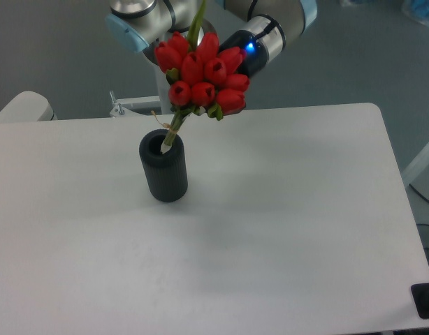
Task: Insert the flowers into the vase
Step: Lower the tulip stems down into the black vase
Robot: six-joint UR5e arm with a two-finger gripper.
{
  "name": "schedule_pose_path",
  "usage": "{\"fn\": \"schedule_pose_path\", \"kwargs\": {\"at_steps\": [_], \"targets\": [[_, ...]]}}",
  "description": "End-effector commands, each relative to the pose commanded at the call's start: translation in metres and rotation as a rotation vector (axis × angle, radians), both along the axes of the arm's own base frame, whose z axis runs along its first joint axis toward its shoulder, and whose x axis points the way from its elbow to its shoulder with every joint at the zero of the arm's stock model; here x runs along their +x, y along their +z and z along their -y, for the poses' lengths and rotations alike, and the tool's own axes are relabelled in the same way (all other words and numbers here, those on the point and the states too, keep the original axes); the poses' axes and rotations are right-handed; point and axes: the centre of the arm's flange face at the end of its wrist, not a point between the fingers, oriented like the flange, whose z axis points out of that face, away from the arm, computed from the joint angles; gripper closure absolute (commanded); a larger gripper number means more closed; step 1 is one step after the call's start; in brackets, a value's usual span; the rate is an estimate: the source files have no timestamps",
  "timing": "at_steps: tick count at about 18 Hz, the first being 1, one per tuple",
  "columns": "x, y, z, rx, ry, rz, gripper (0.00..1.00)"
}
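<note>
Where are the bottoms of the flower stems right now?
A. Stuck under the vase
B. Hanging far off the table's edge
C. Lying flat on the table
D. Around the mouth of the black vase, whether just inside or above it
D: the stems of the flowers slant down and their pale ends show against the round mouth of the vase, though depth cannot be told, while the red buds lean up to the right.

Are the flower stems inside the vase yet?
Can't tell. The flowers' stems slant down toward the rim of the upright vase, but the view cannot tell depth, so whether their ends are inside it or still above is unclear.

1 fixed camera, high, angled down, facing table point(284, 230), arm point(270, 28) beyond
</note>
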Motion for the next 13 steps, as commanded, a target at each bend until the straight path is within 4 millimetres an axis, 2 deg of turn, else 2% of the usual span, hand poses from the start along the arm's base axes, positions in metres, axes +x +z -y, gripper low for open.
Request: {"fn": "schedule_pose_path", "kwargs": {"at_steps": [10,13], "targets": [[0.0046,-0.003,0.0079,-0.004,0.015,0.002,0.85],[0.0081,-0.0107,0.0082,-0.01,0.014,0.013,0.85]]}}
